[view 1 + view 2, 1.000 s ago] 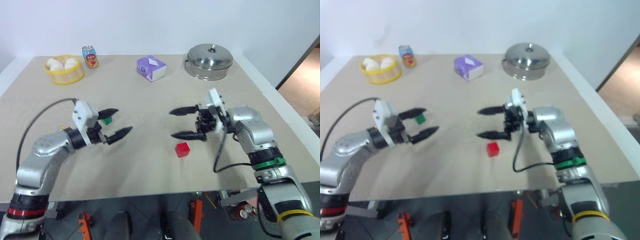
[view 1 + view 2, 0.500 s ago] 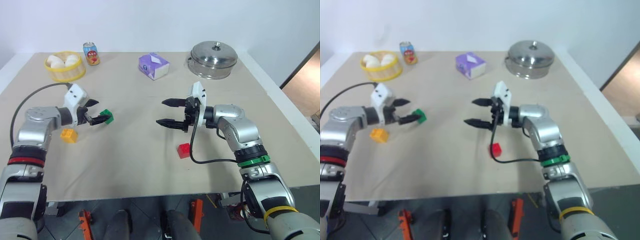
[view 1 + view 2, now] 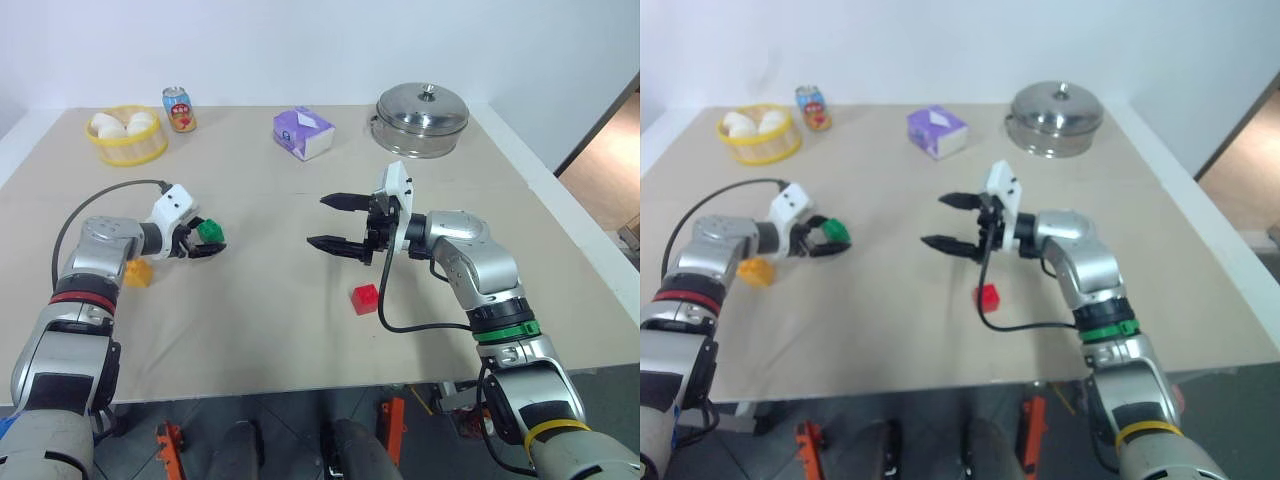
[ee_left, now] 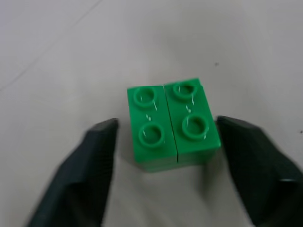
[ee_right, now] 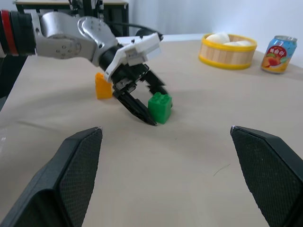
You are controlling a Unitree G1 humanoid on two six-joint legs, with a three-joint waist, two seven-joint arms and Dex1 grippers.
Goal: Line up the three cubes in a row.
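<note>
Left gripper (image 3: 203, 241) has dropped around the green cube (image 3: 210, 231) and narrowed, jaws flanking it with small gaps, not yet gripping. Right gripper (image 3: 331, 221) hovers wide open, empty, above red cube (image 3: 365, 299); yellow-orange cube (image 3: 138, 272) sits by the left arm, so the row is unstarted.

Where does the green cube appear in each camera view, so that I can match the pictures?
Left eye view: green cube at left of centre, between the left end effector's fingers.
Right eye view: at left of centre, same place.
Left wrist view: centre, studs up, between the two fingers.
Right wrist view: centre, on the table.
Shared landmark, except in the left wrist view: the yellow-orange cube, a little way left of the green one.
</note>
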